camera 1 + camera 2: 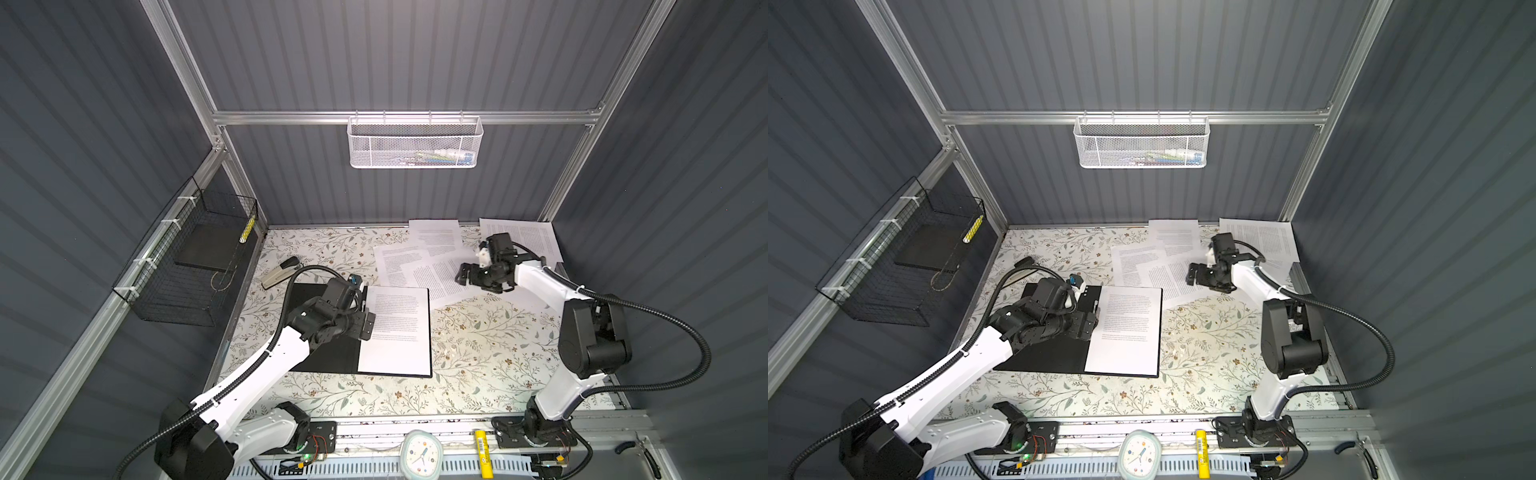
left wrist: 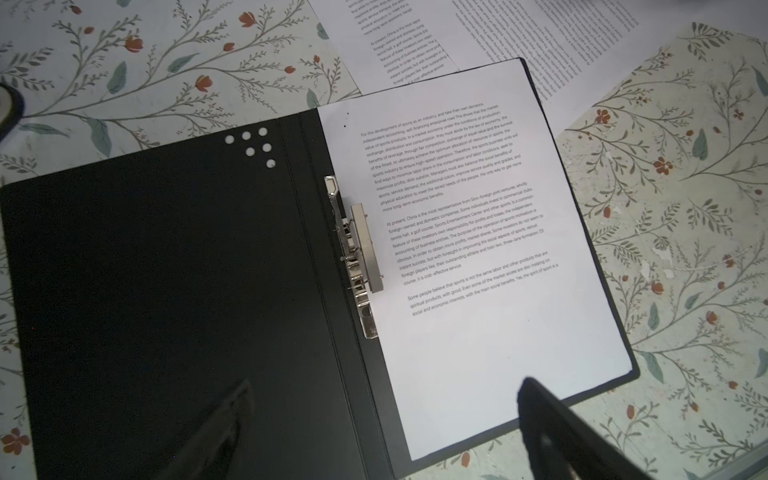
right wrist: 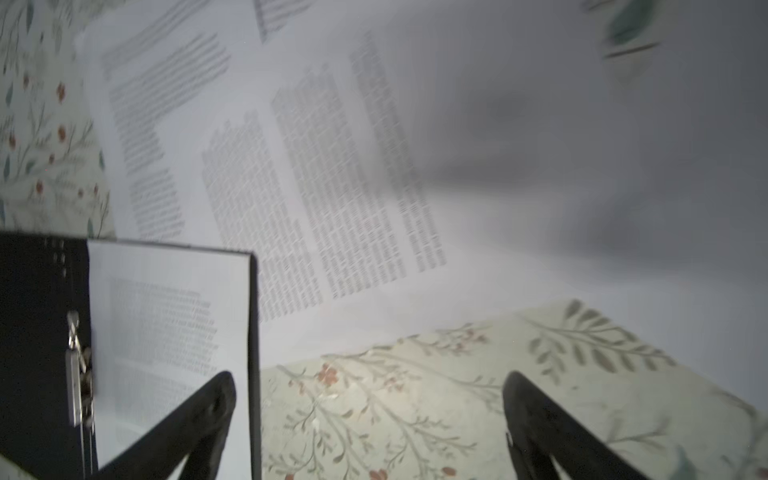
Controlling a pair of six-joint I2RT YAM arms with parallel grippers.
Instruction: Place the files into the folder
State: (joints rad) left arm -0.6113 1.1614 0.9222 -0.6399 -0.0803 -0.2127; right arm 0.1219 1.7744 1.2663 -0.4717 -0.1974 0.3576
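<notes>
The folder (image 1: pixel 332 357) lies open, black inside up, at the centre of both top views on the desk (image 1: pixel 490 353). One printed sheet (image 1: pixel 397 332) rests on its right half, beside the metal clip (image 2: pixel 359 249). The remaining files (image 1: pixel 419 266) lie overlapped at upper right. Above the folder's spine the left jaws stand apart, holding nothing. Over the loose files the right jaws stand apart, empty.
</notes>
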